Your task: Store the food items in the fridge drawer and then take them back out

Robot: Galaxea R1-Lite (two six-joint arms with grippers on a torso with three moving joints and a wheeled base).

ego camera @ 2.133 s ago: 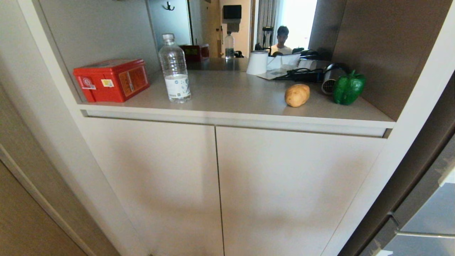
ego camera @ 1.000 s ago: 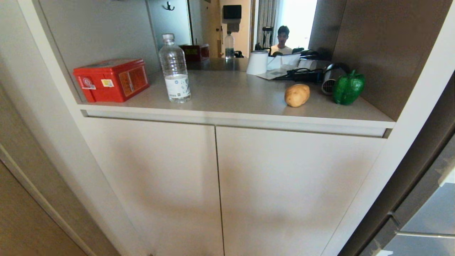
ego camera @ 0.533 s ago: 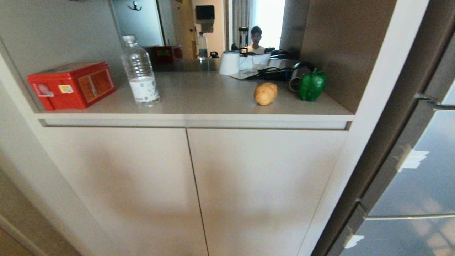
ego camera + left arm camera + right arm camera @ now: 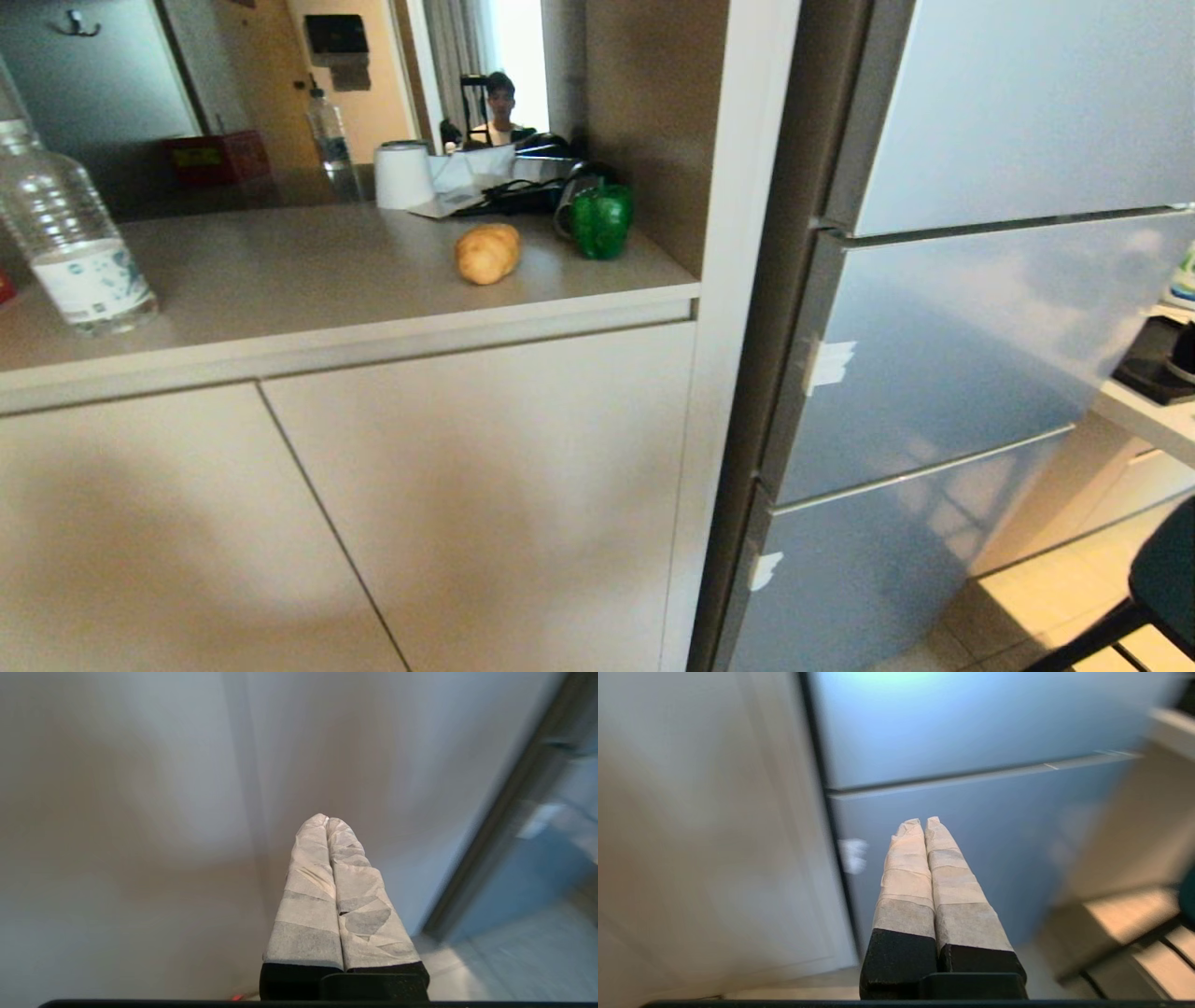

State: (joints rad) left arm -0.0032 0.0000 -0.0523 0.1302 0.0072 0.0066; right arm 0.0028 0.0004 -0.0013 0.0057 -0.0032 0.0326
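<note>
Counter (image 4: 308, 271) beside a closed fridge (image 4: 943, 355): potato (image 4: 486, 253) and pepper (image 4: 601, 220) sit near each other at its right end. Left gripper (image 4: 326, 820) and right gripper (image 4: 920, 822) are clenched, empty.

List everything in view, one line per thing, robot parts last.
potato: 1, tan-brown, on the counter, left of the pepper.
bell pepper: 1, dark green, on the counter by the side wall.
water bottle: 1, clear, at the counter's left end.
paper roll: 1, white, at the back of the counter.
counter: 1, beige, above two cabinet doors.
cabinet doors: 2, beige, shut, below the counter.
fridge: 1, grey-blue, right of the cabinet, all fronts shut.
person: 1, in the mirror behind the counter.
left tool: 1, white-taped, shut, empty, facing the cabinet.
right tool: 1, white-taped, shut, empty, facing the fridge.
</note>
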